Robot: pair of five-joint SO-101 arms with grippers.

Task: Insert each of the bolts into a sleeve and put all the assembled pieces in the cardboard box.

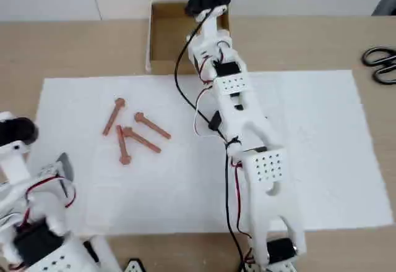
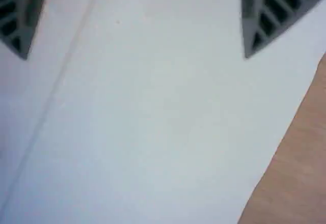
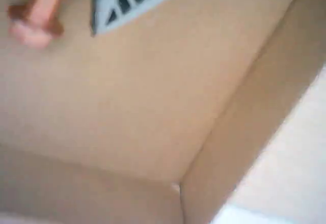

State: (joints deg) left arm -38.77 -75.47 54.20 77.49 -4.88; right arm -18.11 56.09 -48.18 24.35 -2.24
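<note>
Right gripper (image 3: pixel 76 2), top centre, pinches a seemingly light, stiff bolt (image 3: pixel 36 19) over the cardboard box (image 1: pixel 162 37). Left gripper (image 2: pixel 135 51) gapes, lower left; spare bolts (image 1: pixel 133 133) probably suit a mid-shaft grip

Four brown bolts (image 1: pixel 141 140) lie on the one white sheet (image 1: pixel 309 130), and a fifth bolt (image 3: pixel 35 18) is held over the one cardboard box (image 1: pixel 167 37). One pair of scissors (image 1: pixel 380 63); two arms (image 1: pixel 238 99).

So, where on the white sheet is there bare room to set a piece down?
The widest bare patch of the sheet lies between the right arm and the scissors. A smaller one lies between the bolts and that arm. It is crowded around the bolts and in the near left corner, by the left arm.
</note>
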